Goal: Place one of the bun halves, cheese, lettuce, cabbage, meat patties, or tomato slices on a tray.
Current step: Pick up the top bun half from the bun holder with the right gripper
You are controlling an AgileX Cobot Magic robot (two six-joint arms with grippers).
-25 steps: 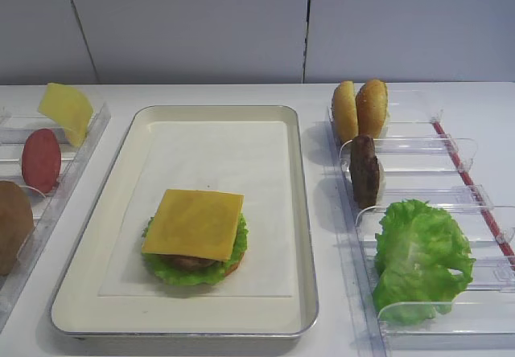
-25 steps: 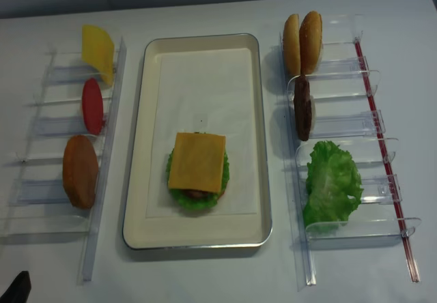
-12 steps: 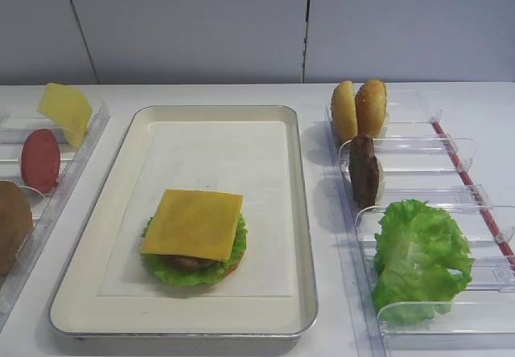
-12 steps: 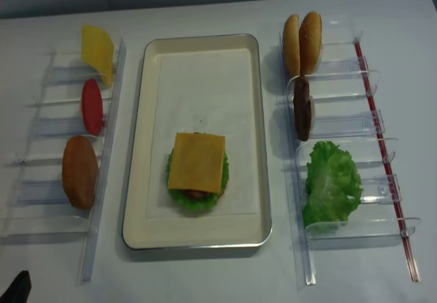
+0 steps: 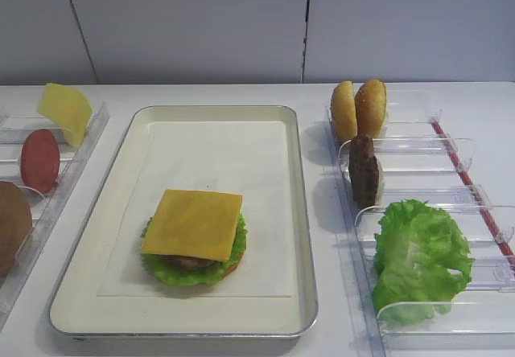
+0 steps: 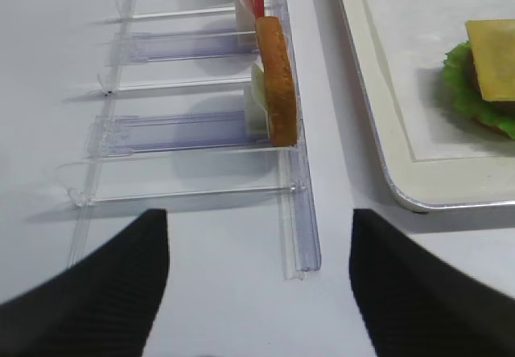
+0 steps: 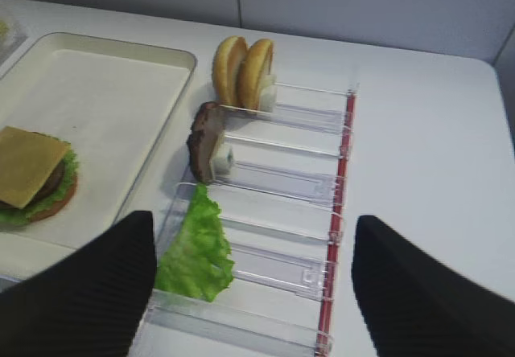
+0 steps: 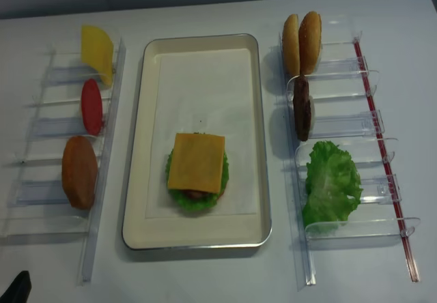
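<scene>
On the tray (image 5: 298, 212), cheese (image 5: 193, 223) tops patty and lettuce (image 5: 173, 271). Bun halves (image 5: 359, 109) stand in the right rack (image 5: 418, 164). Both claws, right (image 7: 249, 293) and left (image 6: 257, 289), hang open, holding nothing.

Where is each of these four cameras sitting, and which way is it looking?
Exterior high: front, angled down at the tray; no robot parts.
Realsense: nearly overhead; dark arm tip at lower left.
Right wrist: on the right gripper, facing the right rack; both fingers show, apart.
Left wrist: on the left gripper, facing the left rack; fingers apart.
All four show the cheese-topped stack.
</scene>
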